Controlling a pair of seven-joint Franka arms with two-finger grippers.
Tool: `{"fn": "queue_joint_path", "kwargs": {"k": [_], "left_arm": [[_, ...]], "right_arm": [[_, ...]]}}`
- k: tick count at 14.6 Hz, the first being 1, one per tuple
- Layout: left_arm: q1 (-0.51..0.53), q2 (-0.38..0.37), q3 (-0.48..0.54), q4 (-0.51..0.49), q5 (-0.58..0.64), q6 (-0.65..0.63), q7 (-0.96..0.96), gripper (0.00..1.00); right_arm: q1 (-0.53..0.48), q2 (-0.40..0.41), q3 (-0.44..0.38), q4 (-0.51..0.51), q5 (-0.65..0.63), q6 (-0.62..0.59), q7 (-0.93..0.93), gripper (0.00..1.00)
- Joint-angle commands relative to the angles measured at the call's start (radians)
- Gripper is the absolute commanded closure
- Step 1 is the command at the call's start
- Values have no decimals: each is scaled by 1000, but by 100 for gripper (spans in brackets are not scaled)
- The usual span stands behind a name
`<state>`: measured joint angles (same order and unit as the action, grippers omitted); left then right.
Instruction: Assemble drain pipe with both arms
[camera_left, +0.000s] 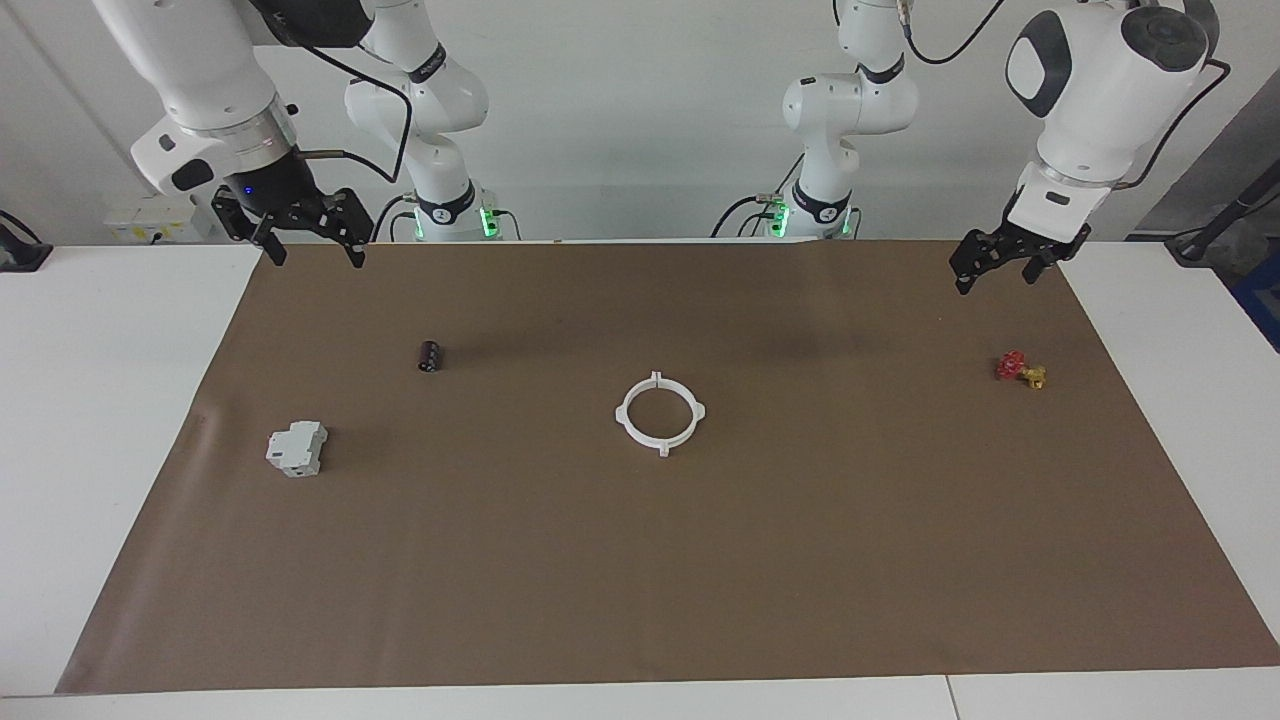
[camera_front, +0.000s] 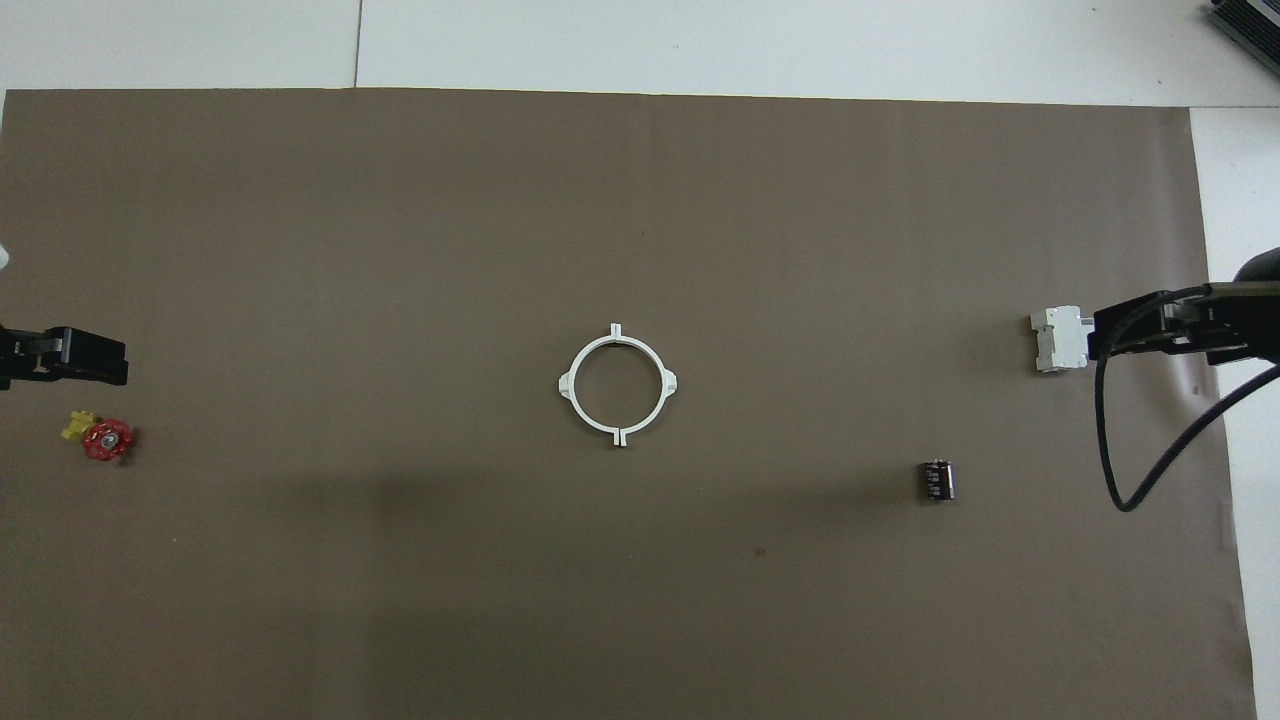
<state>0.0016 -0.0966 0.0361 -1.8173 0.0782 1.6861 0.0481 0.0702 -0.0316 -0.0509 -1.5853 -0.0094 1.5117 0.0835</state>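
Note:
The drain pipe lies flat at the middle of the brown mat as one closed white ring with small tabs around it; it also shows in the overhead view. Its two halves sit joined together. My left gripper hangs open and empty in the air over the mat's edge at the left arm's end, above the red-and-yellow valve; its tip shows in the overhead view. My right gripper hangs open and empty over the mat's edge at the right arm's end. Both are far from the ring.
A grey-white boxy block lies toward the right arm's end. A small black cylinder lies nearer to the robots than the block. A red-and-yellow valve lies at the left arm's end. The brown mat covers the white table.

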Motion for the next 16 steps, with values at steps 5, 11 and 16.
{"fn": "queue_joint_path", "kwargs": {"k": [5,11,16], "left_arm": [[8,-9,-24,-2,-17,-6,21,0],[-40,20,-12,21,-40,-14,-2,0],[-61,144,-38,321,-51,-238,-11,0]], "right_arm": [[-13,-13,5,-8,11,7,-24,0],[-13,-13,5,-8,11,7,-24,0],[-13,-13,5,-8,11,7,-24,0]]}}
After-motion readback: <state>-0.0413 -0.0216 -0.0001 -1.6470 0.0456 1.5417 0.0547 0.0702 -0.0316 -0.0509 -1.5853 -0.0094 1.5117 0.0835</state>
